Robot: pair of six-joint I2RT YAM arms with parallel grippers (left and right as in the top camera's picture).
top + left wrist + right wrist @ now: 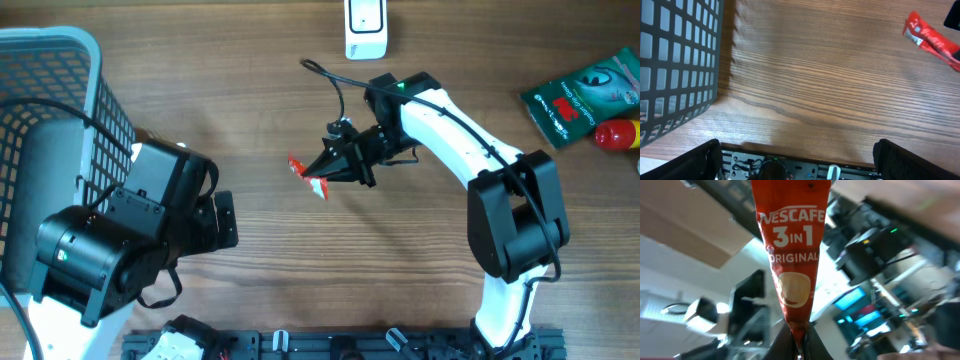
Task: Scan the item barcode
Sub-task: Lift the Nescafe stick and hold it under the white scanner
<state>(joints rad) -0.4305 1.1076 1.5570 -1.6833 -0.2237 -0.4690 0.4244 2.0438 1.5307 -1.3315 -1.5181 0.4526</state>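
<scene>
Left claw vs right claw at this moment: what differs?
Left claw is open and empty; right claw is shut on the red Nescafe sachet. Left claw sits beside the basket; right claw is mid-table, nearer the white device. Both are black.

Right arm (452, 128): white link shells, black joint housings, black looped cable, green indicator light. Left arm (100, 250): black boxy housings, black cable.

Red sachet (792, 255) — white print reads "NESCAFE 3IN1 ORIGINAL". Green packet (585, 95) — print too small to read.
</scene>
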